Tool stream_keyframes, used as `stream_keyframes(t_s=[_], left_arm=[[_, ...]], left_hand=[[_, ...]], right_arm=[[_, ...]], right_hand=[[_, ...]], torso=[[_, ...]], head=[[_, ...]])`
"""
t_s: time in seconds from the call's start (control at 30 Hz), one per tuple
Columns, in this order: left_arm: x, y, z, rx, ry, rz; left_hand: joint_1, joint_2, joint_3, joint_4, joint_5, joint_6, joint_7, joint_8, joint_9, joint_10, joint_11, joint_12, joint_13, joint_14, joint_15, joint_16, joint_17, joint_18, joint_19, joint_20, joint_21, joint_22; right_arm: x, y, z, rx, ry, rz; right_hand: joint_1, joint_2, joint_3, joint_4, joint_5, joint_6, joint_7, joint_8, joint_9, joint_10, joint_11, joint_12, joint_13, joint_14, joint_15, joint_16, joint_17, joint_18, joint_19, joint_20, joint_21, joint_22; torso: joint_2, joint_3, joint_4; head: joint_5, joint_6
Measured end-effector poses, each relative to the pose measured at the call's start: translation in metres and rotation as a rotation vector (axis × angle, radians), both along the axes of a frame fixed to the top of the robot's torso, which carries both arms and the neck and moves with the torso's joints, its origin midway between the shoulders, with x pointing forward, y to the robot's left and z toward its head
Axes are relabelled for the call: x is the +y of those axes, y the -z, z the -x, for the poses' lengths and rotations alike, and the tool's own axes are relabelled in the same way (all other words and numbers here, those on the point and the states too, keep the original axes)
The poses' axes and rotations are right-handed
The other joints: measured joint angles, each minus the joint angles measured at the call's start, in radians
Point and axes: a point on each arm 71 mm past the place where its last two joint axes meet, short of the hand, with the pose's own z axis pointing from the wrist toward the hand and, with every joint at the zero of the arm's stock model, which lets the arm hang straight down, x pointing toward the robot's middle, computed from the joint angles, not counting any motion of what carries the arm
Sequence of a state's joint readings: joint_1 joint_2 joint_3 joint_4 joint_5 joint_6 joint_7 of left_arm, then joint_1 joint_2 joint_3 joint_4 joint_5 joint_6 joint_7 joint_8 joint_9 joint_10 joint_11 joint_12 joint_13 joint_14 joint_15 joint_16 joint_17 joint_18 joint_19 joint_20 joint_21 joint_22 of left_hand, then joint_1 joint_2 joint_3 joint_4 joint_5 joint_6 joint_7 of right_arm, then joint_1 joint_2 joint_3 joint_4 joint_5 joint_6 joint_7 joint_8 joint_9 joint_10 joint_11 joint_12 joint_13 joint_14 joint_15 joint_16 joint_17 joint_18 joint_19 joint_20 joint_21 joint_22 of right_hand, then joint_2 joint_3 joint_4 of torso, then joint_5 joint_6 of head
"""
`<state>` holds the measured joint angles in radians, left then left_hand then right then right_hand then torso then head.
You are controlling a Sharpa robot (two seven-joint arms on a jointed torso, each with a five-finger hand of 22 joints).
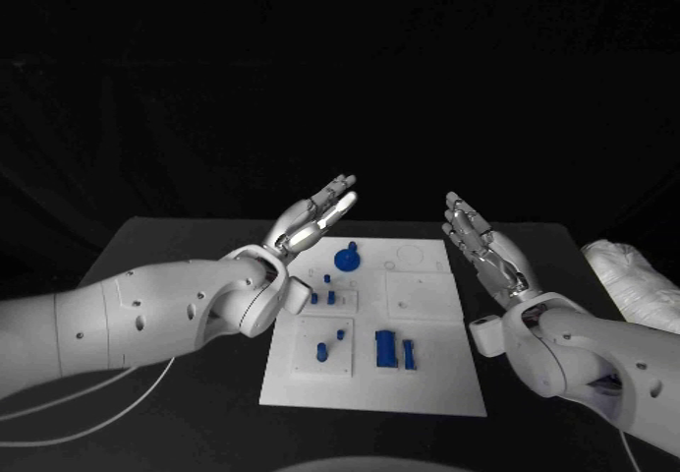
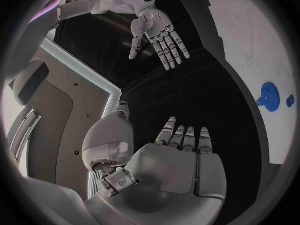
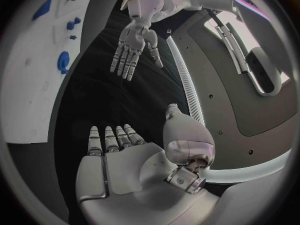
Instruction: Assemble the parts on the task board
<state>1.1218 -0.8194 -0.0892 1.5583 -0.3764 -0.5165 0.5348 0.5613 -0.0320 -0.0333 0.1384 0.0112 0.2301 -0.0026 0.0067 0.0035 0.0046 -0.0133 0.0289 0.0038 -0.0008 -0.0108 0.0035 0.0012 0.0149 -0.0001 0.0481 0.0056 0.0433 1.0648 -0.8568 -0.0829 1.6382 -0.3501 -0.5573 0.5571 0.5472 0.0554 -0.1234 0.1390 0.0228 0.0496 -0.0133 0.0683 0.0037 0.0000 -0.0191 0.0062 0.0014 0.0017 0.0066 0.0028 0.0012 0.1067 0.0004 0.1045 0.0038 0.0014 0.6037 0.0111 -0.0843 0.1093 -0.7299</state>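
Head view: task board (image 1: 425,388) lies flat mid-bench (image 1: 170,256), blue parts (image 1: 385,348) on it, round blue one (image 1: 347,261) at far end. Left hand (image 1: 314,224) and right hand (image 1: 481,246) raised above, fingers straight, holding nothing. No readable writing.

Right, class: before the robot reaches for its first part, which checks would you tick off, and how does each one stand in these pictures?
1. Left robot hand holds nothing, fingers apart: ok.
2. Right robot hand holds nothing, fingers apart: ok.
3. Both hands raised clear of the task board: ok.
4. Blue gear lies on the board, unobstructed: ok.
5. Blue parts in plain sight near the board's front: ok.
6. Which parts already sit in their proper places: cannot tell.
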Motion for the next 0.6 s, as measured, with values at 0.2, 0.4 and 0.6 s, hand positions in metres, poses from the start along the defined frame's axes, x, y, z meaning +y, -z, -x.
stream_keyframes(t_s=[0.2, 0.4, 0.6], left_arm=[[-0.001, 0.005, -0.003, 0.095, -0.153, 0.117], [0.001, 0.011, -0.003, 0.180, -0.270, 0.182], [0.004, 0.014, -0.003, 0.218, -0.322, 0.199]], left_hand=[[-0.122, 0.020, 0.024, -0.025, -0.002, -0.050, 0.002, 0.000, -0.002, -0.003, 0.003, -0.016, -0.002, 0.004, 0.004, 0.000, 0.000, 0.000, 0.000, -0.027, 0.000, -0.027], [-0.221, 0.028, 0.030, -0.069, -0.006, -0.089, 0.002, 0.000, -0.002, -0.006, 0.006, -0.022, -0.002, 0.004, 0.004, 0.000, 0.000, 0.000, 0.000, -0.034, 0.000, -0.038], [-0.297, 0.031, 0.034, -0.112, -0.006, -0.119, 0.004, 0.000, -0.002, -0.006, 0.006, -0.022, -0.003, 0.004, 0.004, 0.000, 0.000, 0.000, 0.000, -0.041, 0.000, -0.041]], right_arm=[[0.001, -0.006, -0.020, 0.068, 0.159, -0.092], [-0.001, -0.005, -0.028, 0.141, 0.271, -0.145], [-0.004, -0.002, -0.029, 0.181, 0.317, -0.158]], right_hand=[[-0.120, -0.035, 0.030, -0.030, -0.010, -0.026, 0.007, -0.043, -0.002, -0.002, 0.009, 0.000, 0.000, 0.000, 0.000, 0.000, 0.000, -0.049, 0.000, -0.041, 0.000, 0.000], [-0.216, -0.048, 0.090, -0.076, -0.015, -0.038, 0.012, -0.055, -0.002, 0.001, 0.011, 0.000, 0.000, 0.000, 0.000, 0.000, 0.000, -0.070, 0.000, -0.076, 0.000, 0.000], [-0.286, -0.052, 0.111, -0.114, -0.015, -0.038, 0.012, -0.061, -0.003, 0.002, 0.012, 0.000, 0.000, 0.000, 0.000, 0.000, 0.000, -0.085, 0.000, -0.092, 0.000, -0.001]], torso=[[-0.030, -0.0057, 0.0428], [-0.050, -0.0093, 0.0711], [-0.057, -0.0106, 0.0811]], head=[[-0.064, 0.076], [-0.099, 0.119], [-0.108, 0.129]])
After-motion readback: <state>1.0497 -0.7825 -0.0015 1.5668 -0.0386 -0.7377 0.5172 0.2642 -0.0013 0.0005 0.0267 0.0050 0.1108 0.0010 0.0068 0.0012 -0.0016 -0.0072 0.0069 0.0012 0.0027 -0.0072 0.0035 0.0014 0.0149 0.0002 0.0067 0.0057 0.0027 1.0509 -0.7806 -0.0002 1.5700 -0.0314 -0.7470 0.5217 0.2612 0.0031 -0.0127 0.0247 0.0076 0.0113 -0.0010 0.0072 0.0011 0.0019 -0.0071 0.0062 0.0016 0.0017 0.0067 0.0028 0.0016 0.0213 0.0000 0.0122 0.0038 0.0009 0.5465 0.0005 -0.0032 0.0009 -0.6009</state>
